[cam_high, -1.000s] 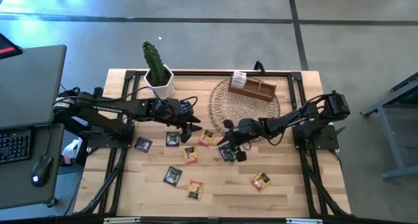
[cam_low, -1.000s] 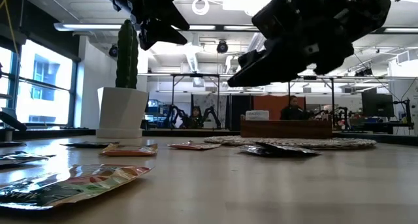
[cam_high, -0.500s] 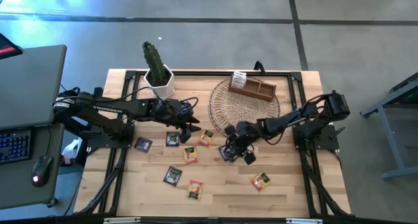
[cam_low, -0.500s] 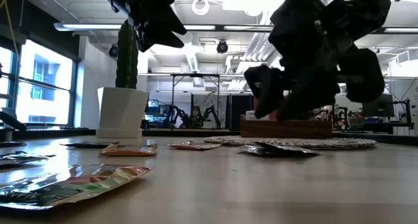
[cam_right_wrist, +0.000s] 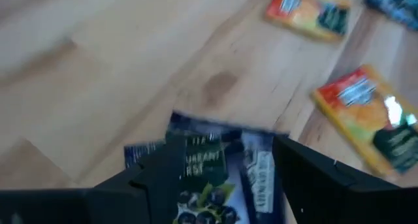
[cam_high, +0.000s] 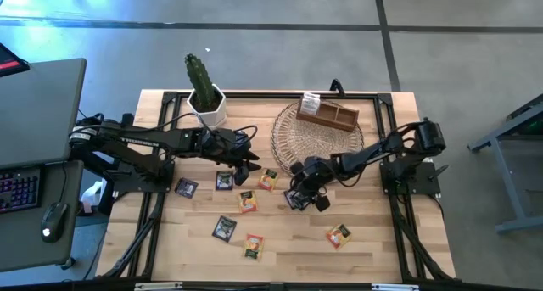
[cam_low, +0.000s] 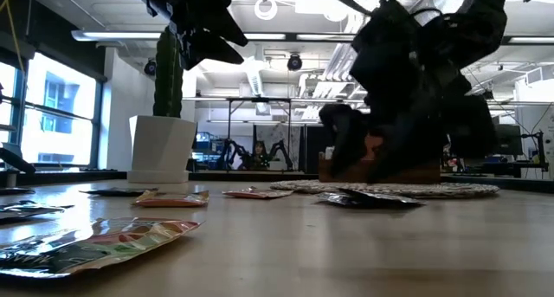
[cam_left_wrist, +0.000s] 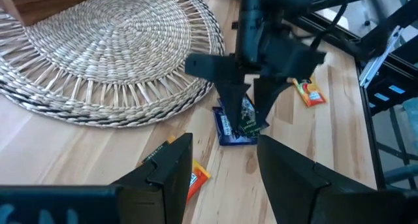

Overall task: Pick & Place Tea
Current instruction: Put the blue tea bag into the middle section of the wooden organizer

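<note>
Several tea sachets lie flat on the wooden table (cam_high: 382, 257): orange ones (cam_high: 268, 179) (cam_high: 248, 201) (cam_high: 253, 245) (cam_high: 339, 235) and dark ones (cam_high: 185, 187) (cam_high: 224, 181) (cam_high: 223, 228). My right gripper (cam_high: 307, 193) slants down, open, over a dark blue sachet (cam_right_wrist: 219, 178) just off the wicker mat's near edge. Its fingers (cam_right_wrist: 163, 172) stand on either side of the sachet, a little above it in the low view. My left gripper (cam_high: 250, 162) hovers open and empty left of the mat, above the orange sachet.
A round woven wicker mat (cam_high: 318, 138) lies at the far middle with a brown wooden compartment box (cam_high: 327, 114) on its far part. A cactus in a white pot (cam_high: 204, 96) stands at the far left. Bare wood lies along the near edge.
My right gripper has tipped to a steeper slant, has come down toward the dark blue sachet by the mat's near edge, and has opened wider. The sachets lie where they were.
</note>
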Robot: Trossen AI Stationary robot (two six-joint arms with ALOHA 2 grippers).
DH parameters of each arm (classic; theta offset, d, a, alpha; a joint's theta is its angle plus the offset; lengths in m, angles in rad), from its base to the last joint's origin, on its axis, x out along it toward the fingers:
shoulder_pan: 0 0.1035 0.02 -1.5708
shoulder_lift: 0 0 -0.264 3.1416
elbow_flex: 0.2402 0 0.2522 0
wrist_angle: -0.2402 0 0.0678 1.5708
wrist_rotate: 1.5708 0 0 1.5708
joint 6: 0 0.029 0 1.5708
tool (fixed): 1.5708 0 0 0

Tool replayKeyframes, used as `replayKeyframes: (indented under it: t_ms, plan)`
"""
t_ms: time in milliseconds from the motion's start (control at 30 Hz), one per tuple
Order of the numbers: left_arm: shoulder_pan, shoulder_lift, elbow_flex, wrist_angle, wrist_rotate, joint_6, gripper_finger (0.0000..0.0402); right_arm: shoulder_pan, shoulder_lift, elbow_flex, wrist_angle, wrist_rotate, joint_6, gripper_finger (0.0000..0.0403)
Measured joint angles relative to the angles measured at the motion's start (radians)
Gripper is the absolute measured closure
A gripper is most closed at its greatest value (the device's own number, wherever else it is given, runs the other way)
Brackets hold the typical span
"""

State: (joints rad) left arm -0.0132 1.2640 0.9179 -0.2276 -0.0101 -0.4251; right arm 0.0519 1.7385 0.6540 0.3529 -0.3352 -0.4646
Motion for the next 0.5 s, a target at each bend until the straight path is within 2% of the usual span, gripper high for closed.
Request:
replayKeyframes:
  t_ms: [167, 267, 500]
  plan:
    - [0.0, 0.0, 0.0, 0.0, 0.0, 0.0, 0.0232, -0.007, 0.048, 0.002, 0.008, 0.068, -0.046, 0.0176]
    - [0.0, 0.0, 0.0, -0.005, 0.0, 0.0, 0.0232, -0.014, 0.053, 0.003, -0.009, 0.071, -0.049, 0.0183]
    - [0.0, 0.0, 0.0, -0.008, 0.0, 0.002, 0.0232, -0.023, 0.054, 0.002, -0.04, 0.067, -0.017, 0.0238]
